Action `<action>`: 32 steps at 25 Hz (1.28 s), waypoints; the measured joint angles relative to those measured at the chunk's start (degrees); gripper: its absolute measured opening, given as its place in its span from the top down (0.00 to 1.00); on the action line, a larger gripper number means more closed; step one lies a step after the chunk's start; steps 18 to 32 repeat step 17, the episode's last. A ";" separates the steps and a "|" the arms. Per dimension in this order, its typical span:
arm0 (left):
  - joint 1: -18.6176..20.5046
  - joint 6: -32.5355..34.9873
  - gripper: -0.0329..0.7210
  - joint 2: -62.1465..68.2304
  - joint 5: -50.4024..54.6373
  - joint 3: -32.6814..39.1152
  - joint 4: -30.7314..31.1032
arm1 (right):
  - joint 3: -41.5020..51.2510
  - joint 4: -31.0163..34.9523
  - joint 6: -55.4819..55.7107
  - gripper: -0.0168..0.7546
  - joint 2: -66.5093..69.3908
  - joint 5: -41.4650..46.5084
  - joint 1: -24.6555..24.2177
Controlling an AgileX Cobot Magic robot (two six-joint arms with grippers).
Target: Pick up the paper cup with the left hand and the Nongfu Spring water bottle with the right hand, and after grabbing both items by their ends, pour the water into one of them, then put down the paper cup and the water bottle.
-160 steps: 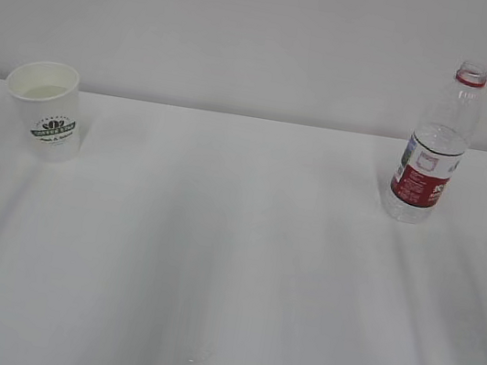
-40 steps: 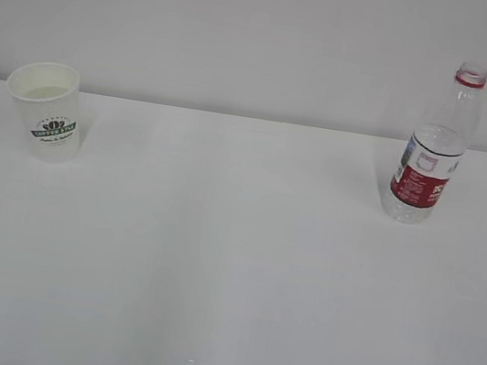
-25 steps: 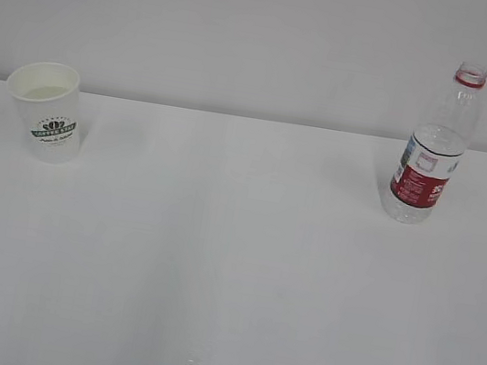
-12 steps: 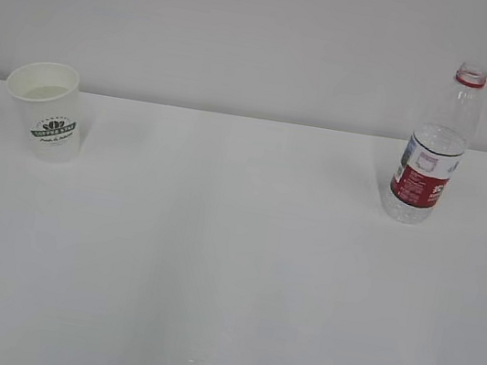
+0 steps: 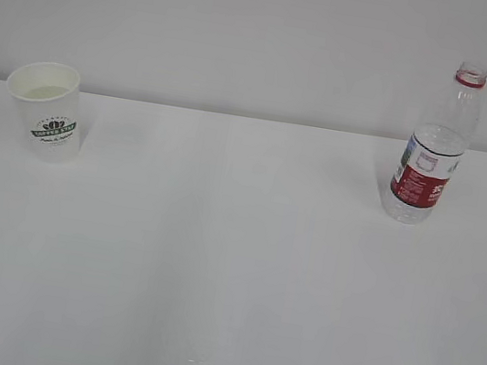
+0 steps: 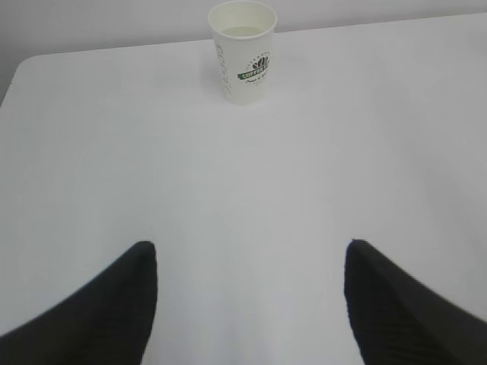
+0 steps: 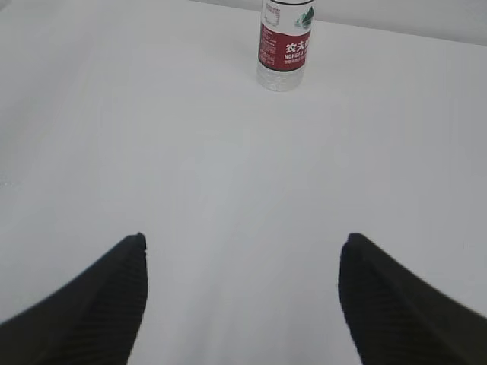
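Well ahead of spread, empty fingers (image 6: 144,262) – paper cup (image 6: 243,50), Nongfu Spring water bottle (image 7: 286,44).

A: What stood on the white table (image 5: 228,282)?
B: Paper cup (image 5: 47,110): one. Nongfu Spring water bottle (image 5: 434,148): one.
A: And grippers?
B: Two were counted: left hand (image 6: 247,251), one; right hand (image 7: 242,243), one. Two black fingers (image 6: 114,304) each.
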 joint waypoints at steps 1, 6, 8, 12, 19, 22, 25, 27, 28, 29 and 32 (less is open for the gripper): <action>0.00 0.00 0.21 0.00 0.00 0.00 0.00 | 0.00 0.00 0.00 0.22 0.00 0.00 0.00; 0.00 0.00 0.21 0.00 0.00 0.00 0.00 | 0.00 0.00 0.00 0.22 0.00 0.00 0.00; 0.00 0.00 0.21 0.00 0.00 0.00 0.00 | 0.00 0.00 0.00 0.22 0.00 0.00 0.00; 0.00 0.00 0.21 0.00 0.00 0.00 0.00 | 0.00 0.00 0.00 0.22 0.00 0.00 0.00; 0.00 0.00 0.21 0.00 0.00 0.00 0.00 | 0.00 0.00 0.00 0.22 0.00 0.00 0.00; 0.00 0.00 0.21 0.00 0.00 0.00 0.00 | 0.00 0.00 0.00 0.22 0.00 0.00 0.00; 0.00 0.00 0.21 0.00 0.00 0.00 0.00 | 0.00 0.00 0.00 0.22 0.00 0.00 0.00; 0.00 0.00 0.21 0.00 0.00 0.00 0.00 | 0.00 0.00 0.00 0.22 0.00 0.00 0.00; 0.00 0.00 0.21 0.00 0.00 0.00 0.00 | 0.00 0.00 0.00 0.22 0.00 0.00 0.00; 0.00 0.00 0.21 0.00 0.00 0.00 0.00 | 0.00 0.00 0.00 0.22 0.00 0.00 0.00; 0.00 0.00 0.21 0.00 0.00 0.00 0.00 | 0.00 0.00 0.00 0.22 0.00 0.00 0.00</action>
